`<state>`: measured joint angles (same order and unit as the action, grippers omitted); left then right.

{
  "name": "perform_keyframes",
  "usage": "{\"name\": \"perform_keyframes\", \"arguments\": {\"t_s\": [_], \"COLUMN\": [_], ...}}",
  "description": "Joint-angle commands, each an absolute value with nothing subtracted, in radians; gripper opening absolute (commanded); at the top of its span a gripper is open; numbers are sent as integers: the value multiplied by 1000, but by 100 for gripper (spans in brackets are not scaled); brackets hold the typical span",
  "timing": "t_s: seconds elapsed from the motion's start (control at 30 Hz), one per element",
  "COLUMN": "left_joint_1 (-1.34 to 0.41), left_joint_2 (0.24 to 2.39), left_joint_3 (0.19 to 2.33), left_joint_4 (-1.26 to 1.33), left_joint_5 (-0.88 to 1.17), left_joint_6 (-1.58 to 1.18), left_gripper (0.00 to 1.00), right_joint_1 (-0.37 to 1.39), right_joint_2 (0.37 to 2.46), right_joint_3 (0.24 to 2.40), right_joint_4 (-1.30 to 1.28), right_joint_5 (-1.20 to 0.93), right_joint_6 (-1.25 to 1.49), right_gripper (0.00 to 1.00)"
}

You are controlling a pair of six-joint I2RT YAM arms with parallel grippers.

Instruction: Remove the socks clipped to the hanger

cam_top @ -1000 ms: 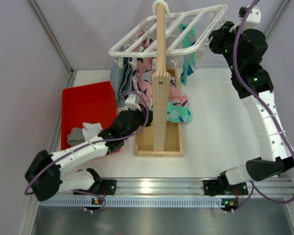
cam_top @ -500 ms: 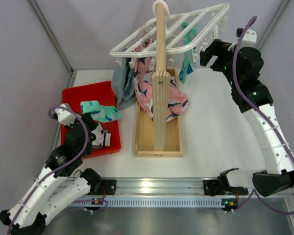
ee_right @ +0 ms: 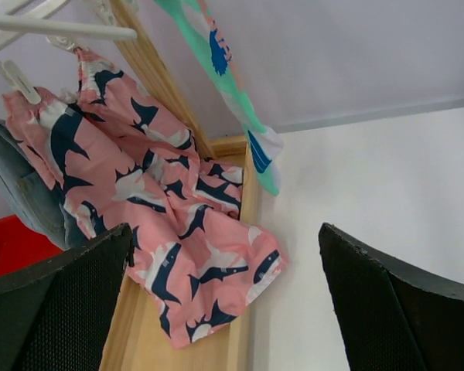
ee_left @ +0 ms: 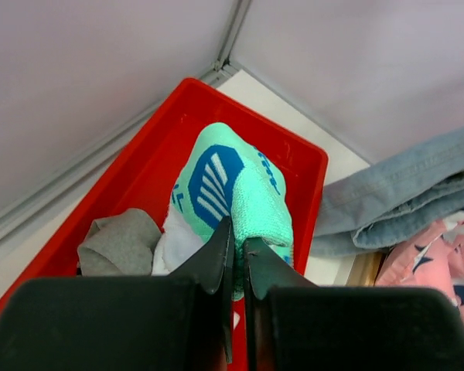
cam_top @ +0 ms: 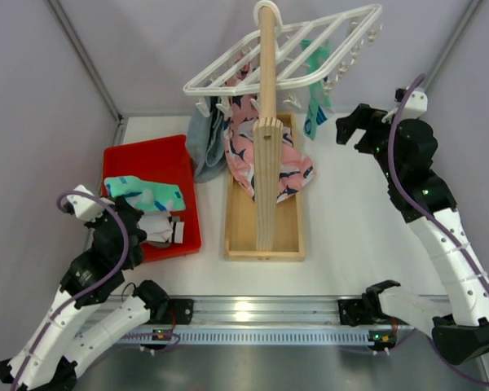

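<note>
Nearest my viewpoint, the left gripper (ee_left: 238, 241) is over the red tray (ee_left: 156, 158), its jaws clenched on the edge of a teal-and-blue sock (ee_left: 240, 185). Under that sock, a grey sock (ee_left: 120, 243) and a white sock (ee_left: 178, 239) lie in the tray's near end. To the tray's right, the wooden box base (cam_top: 238, 232) sits on the white table (cam_top: 359, 228) and carries the upright wooden post (cam_top: 266, 122). A pink cloth with navy print (ee_right: 139, 178) drapes into the base, with a blue-grey denim cloth (cam_top: 204, 138) just beside it. Farther back on the right, the right gripper (ee_right: 224, 228) stands released, grasping nothing. Farthest back, the white grid hanger (cam_top: 285, 49) sits atop the post, and a hanging teal sock (ee_right: 216, 69) dangles from its right side.
</note>
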<state>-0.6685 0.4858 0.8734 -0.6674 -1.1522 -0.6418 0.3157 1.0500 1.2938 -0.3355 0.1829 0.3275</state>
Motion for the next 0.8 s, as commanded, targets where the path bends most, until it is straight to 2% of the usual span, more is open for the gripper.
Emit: {"name": "perform_keyframes", "arguments": {"t_s": [0.0, 0.23, 0.27, 0.3, 0.33, 0.43, 0.57, 0.77], "left_joint_1": [-666, -666, -666, -666, -666, -666, -666, -667], "left_joint_2": [469, 439, 437, 436, 436, 433, 471, 578], "left_joint_3": [945, 913, 890, 876, 864, 818, 790, 807], "left_joint_4": [-670, -670, -669, -670, -669, -667, -661, -649], "left_joint_5": [-1229, -1214, -1203, -1192, -1181, -1123, -932, -865], "left_joint_6": [-595, -569, -571, -575, -583, -633, -745, -844], "left_gripper": [0, 0, 5, 18, 52, 98, 98, 98], "right_joint_1": [304, 266, 256, 247, 230, 196, 180, 164], "right_joint_2": [1031, 1140, 1184, 1205, 1230, 1324, 1458, 1595], "right_joint_3": [1235, 1141, 1144, 1144, 1155, 1190, 1253, 1289], "right_joint_4": [-268, -154, -137, -115, -68, 29, 119, 326], "right_joint_5": [196, 104, 71, 58, 45, 5, -46, -129], "right_joint_6": [353, 387, 391, 394, 396, 371, 301, 291], "right_gripper": [99, 100, 99, 99, 99, 99, 99, 99]}}
